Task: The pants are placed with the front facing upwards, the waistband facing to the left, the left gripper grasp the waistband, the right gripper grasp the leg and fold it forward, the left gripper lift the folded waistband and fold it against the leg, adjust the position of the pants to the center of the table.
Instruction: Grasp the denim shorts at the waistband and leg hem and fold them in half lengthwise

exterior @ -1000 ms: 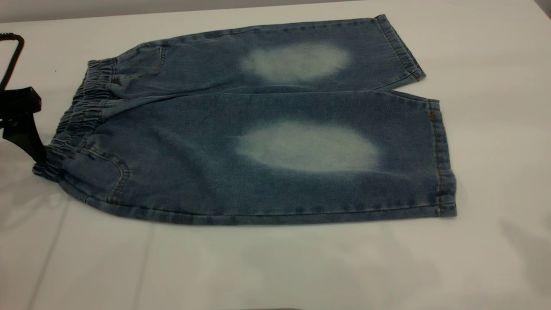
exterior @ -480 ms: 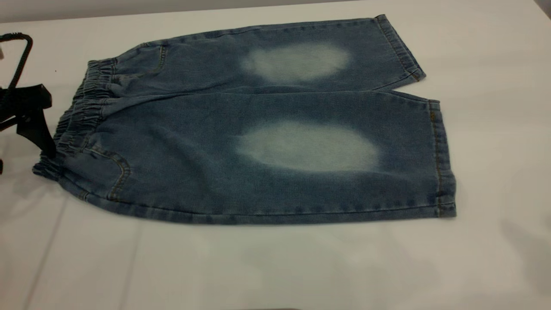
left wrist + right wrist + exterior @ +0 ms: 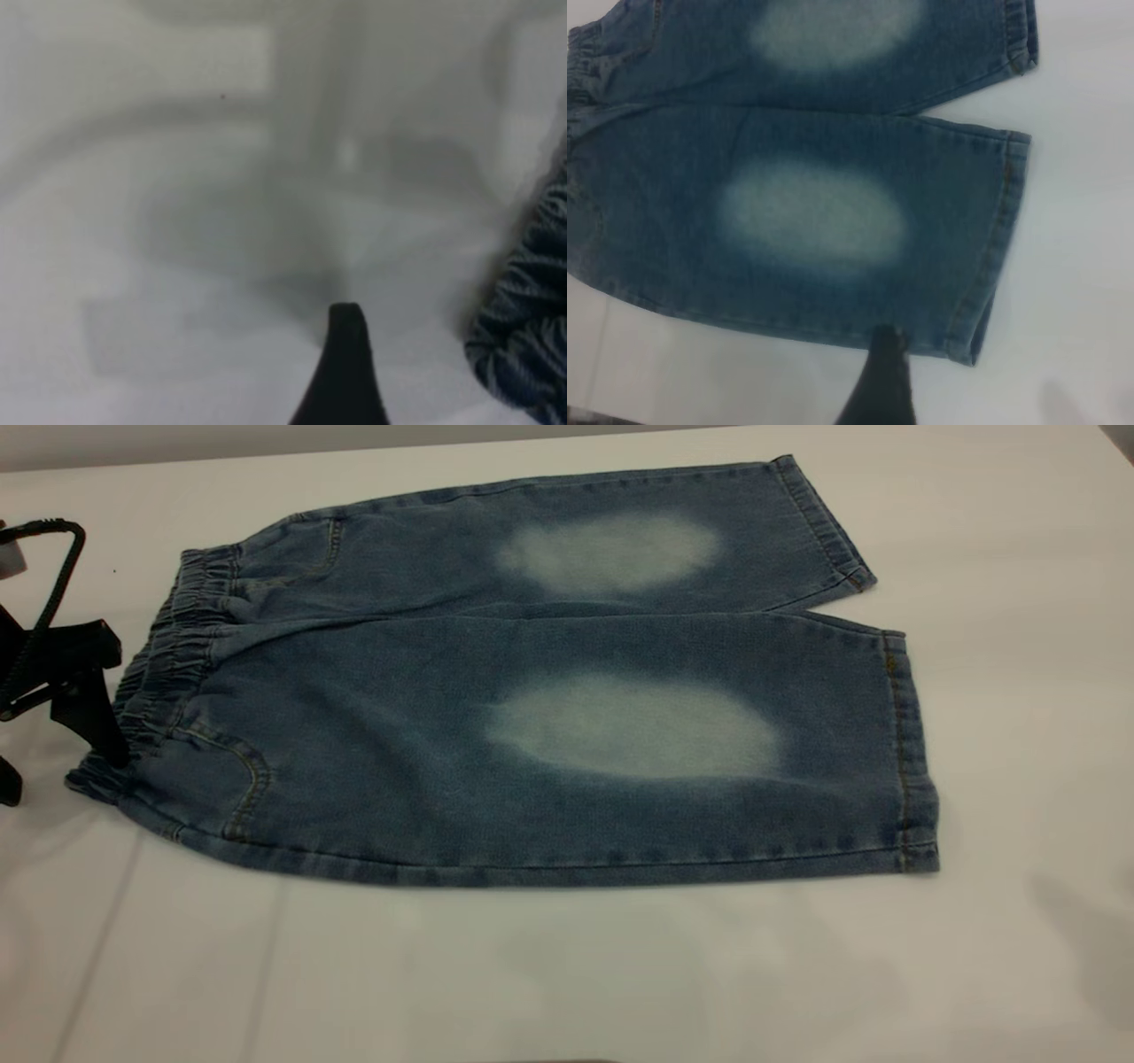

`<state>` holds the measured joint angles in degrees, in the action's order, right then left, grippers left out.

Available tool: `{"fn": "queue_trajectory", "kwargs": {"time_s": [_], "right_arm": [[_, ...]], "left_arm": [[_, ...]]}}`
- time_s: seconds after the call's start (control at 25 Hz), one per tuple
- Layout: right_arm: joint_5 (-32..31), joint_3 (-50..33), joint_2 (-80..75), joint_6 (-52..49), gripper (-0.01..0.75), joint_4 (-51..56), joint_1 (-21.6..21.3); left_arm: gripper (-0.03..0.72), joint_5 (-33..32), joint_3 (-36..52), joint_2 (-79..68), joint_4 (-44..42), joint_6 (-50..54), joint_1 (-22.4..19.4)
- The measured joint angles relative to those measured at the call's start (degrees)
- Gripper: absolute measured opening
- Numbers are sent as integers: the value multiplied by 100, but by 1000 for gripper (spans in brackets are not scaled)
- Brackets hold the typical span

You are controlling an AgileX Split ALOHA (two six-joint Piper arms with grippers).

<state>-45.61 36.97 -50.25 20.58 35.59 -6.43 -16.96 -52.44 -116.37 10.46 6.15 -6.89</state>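
The exterior view is evenly and softly lit, and no hard glare is seen on the table (image 3: 567,974). Faint grey shadows are seen at the lower left and the right edge of the frame. The left wrist view is strongly blurred, with pale smeared shadows. The right wrist view is slightly soft, and the pants (image 3: 815,177) are shown clearly enough.

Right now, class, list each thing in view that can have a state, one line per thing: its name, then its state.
pants: spread flat, unfolded, front up, both legs side by side.
waistband: gathered, lying on the table, not lifted.
left gripper: at the waistband's edge, low over the table.
right gripper: held high, out of the exterior view; nothing visibly held.
table: bearing the pants.
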Motion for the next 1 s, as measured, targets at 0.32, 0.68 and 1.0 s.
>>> {"fn": "queue_trajectory", "kwargs": {"time_s": [0.32,0.68,1.0], "right_arm": [[0,0,0,0,589,5,0],[0,0,0,21,589,5,0],[-90,0,-266,769,589,539,0]], "left_arm": [[307,12,0,0,92,0,30],[72,129,0,0,135,-6,43],[17,-14,-237,99,153,-268,43]]}}
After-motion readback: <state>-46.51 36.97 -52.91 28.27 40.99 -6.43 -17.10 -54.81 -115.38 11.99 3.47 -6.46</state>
